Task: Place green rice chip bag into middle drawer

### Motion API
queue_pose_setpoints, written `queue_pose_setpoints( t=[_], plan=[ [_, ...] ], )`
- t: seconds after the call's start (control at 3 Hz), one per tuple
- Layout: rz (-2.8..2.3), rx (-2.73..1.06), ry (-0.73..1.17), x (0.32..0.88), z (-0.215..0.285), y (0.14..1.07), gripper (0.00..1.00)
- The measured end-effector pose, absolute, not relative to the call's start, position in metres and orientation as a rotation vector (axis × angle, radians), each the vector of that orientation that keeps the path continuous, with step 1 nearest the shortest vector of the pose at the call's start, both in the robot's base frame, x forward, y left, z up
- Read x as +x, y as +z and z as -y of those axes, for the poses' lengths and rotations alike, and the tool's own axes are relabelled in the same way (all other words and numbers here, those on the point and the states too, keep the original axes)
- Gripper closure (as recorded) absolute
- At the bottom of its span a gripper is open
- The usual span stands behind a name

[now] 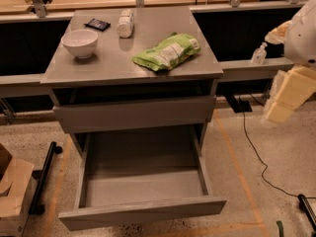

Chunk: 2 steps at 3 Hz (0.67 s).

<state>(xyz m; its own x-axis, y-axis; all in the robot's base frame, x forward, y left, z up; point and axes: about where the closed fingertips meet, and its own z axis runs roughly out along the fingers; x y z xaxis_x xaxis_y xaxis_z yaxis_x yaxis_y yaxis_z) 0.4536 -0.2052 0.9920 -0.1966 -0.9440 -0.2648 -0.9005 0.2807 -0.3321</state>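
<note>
The middle drawer [143, 214] stands open over speckled floor [276, 181]; above, the green rice chip bag [168, 52] lies toward the grey worktop's [108, 65] front right corner, a white bowl [79, 42] near its left edge, and the gripper [284, 100] hangs beyond its right edge, fully open.
</note>
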Motion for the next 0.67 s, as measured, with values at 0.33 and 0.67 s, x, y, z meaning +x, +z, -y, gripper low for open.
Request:
queue_pose_setpoints(
  t=[0.33, 0.67],
  plan=[
    [-2.064, -1.583, -0.081, 0.4971, 0.1918, 0.9807, 0.0],
    [-2.064, -1.583, -0.081, 0.4971, 0.1917, 0.9807, 0.0]
  ],
)
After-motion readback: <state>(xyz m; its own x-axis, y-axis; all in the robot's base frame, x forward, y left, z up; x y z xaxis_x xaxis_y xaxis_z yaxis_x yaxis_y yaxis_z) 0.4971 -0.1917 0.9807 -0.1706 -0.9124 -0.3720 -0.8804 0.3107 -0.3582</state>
